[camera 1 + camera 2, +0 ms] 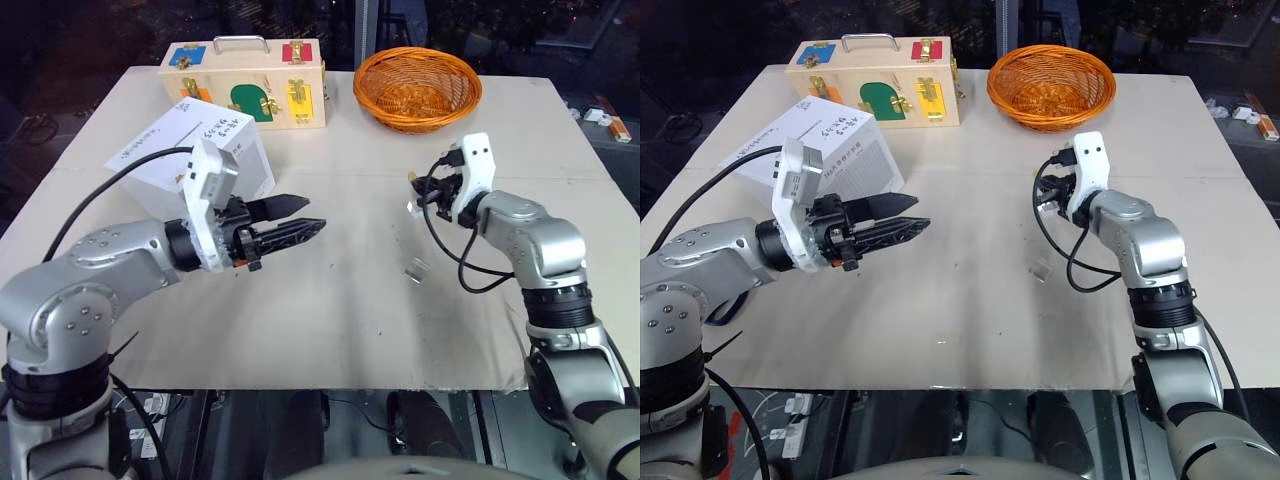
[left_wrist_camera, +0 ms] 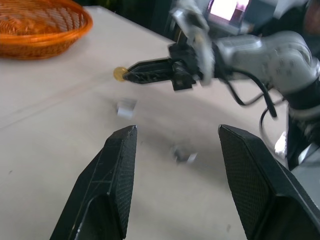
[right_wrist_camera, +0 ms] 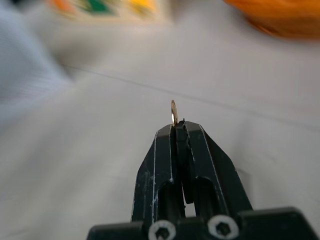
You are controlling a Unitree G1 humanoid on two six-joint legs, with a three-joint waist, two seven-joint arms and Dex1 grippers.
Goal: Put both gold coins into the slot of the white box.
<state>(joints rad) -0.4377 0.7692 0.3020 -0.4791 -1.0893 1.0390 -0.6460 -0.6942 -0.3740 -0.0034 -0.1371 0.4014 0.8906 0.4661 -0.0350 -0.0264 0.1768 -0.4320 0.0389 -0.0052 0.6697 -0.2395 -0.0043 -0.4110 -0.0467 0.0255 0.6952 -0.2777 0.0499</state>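
Gold glint at the tip of our right hand (image 3: 176, 122): one coin (image 3: 173, 112) is pinched edge-on between the two black fingers, which are pressed together on it, most of the disc standing proud of the tips. From the left wrist camera the same coin shows as a small yellow spot at the end of the right hand, held above the desk (image 1: 330, 330).

Our left hand (image 1: 305, 217) hangs level in front of the white box (image 1: 190, 155), fingers apart with a clear gap and nothing between them, touching nothing.

The box sits at the left of the desk, tilted, near the wooden case (image 1: 243, 82) and well apart from the orange basket (image 1: 417, 87). We cannot make out the slot from these views; printed text shows on the upper face.

Two small pale bits lie on the desk between the hands, one near the right hand (image 1: 415, 270). We cannot tell whether either is the second coin.

Step in hand, as we judge it: pass the pinched coin across to the left hand. To do it well, keep the squeeze firm since the hold is only on the rim, turn the wrist so the disc's edge lines up with the gap between the left fingers, and have them shut on it before letting go.
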